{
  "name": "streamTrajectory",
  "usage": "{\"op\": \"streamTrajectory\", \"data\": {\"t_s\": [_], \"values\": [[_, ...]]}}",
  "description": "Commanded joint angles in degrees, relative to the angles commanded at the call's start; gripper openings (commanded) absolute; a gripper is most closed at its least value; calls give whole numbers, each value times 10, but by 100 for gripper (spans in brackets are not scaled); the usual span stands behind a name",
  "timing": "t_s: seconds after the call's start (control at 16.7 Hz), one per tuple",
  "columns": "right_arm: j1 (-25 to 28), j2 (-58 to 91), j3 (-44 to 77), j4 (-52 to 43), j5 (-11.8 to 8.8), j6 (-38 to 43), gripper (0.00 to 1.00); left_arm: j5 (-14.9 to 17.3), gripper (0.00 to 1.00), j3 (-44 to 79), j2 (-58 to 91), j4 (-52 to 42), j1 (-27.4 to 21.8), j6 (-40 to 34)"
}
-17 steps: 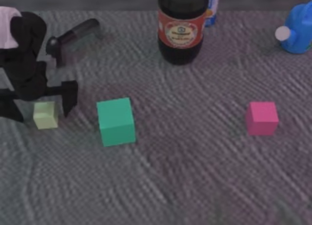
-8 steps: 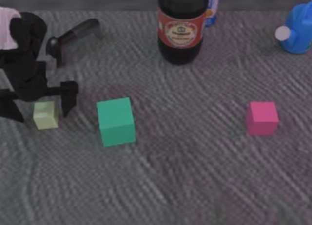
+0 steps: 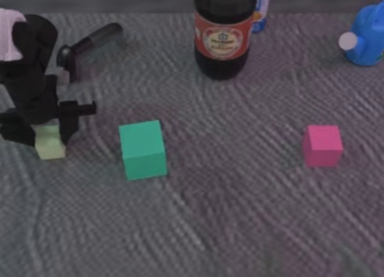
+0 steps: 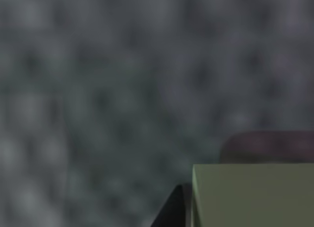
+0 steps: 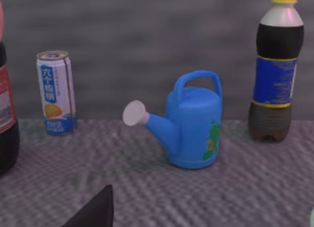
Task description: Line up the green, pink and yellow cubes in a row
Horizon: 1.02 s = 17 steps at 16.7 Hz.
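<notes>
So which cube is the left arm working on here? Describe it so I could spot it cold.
Start at the dark soda bottle at the table's far edge, then drop to the large green cube. Left of that, the left gripper straddles the yellow cube. It is the smallest and palest of the three; the pink cube sits far right.

Left arm (image 3: 30, 67): matte black, chunky blocky links, with a pale pink-white rounded segment (image 3: 11, 34) at its 10 o'clock end. Left gripper (image 3: 51, 122): two flat black fingers on a black crossbar. No cables, screws or markings visible. Right wrist view shows one black wedge-shaped finger tip (image 5: 95, 212) only.
</notes>
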Motion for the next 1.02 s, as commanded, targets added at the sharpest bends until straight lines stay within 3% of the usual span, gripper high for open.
{"op": "streamTrajectory", "data": {"t_s": [0.12, 0.72, 1.02], "values": [[0, 0, 0, 0, 0, 0, 100, 0, 0, 0, 0, 0, 0, 0], [0, 0, 0, 0, 0, 0, 100, -4, 0, 15, -23, -18, 2, 2], [0, 0, 0, 0, 0, 0, 100, -5, 0, 75, -57, -121, 10, 0]]}}
